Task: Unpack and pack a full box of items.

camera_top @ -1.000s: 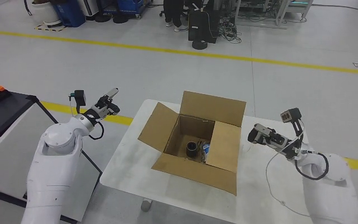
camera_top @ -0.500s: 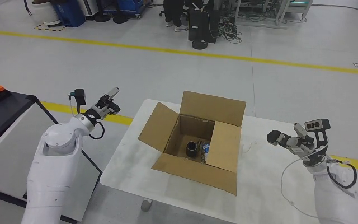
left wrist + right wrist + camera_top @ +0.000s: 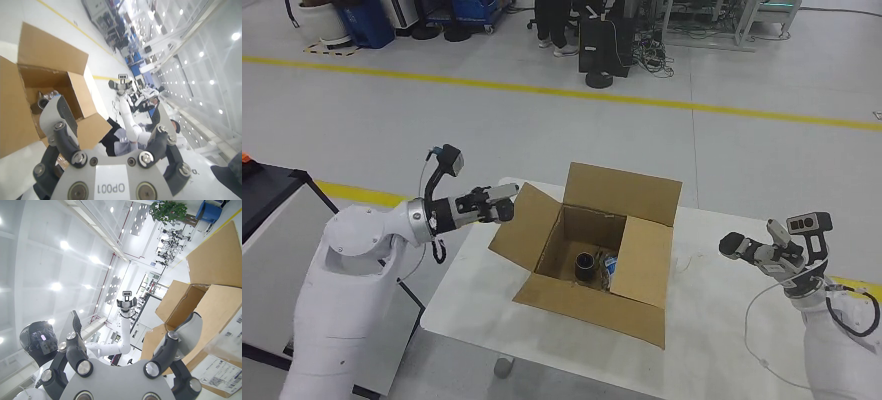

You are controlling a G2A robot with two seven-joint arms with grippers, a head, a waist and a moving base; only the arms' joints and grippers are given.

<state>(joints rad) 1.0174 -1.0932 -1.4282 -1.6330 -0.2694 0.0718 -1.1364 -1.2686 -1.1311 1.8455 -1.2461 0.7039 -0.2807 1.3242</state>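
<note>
Flaps stand open on the brown cardboard box (image 3: pixel 622 195) on the white surface (image 3: pixel 472 290) in the top view. The left end effector (image 3: pixel 504 208) hangs just beside one side flap. The right end effector (image 3: pixel 729 244) is well apart from the opposite one. Inside the box lie a black cylindrical container (image 3: pixel 586 266) and, just beside it, a small blue-and-white item (image 3: pixel 610 265).

The left wrist view shows its fingers (image 3: pixel 62 111) spread apart and empty. Just beyond them is the box's opening, with the container (image 3: pixel 42 102) inside. A white printed sticker (image 3: pixel 110 186) sits on the end effector's base.

The right wrist view shows its fingers (image 3: pixel 192 325) apart, holding nothing. The box's outer wall is near one finger and carries a white barcoded shipping label (image 3: pixel 217 370).
</note>
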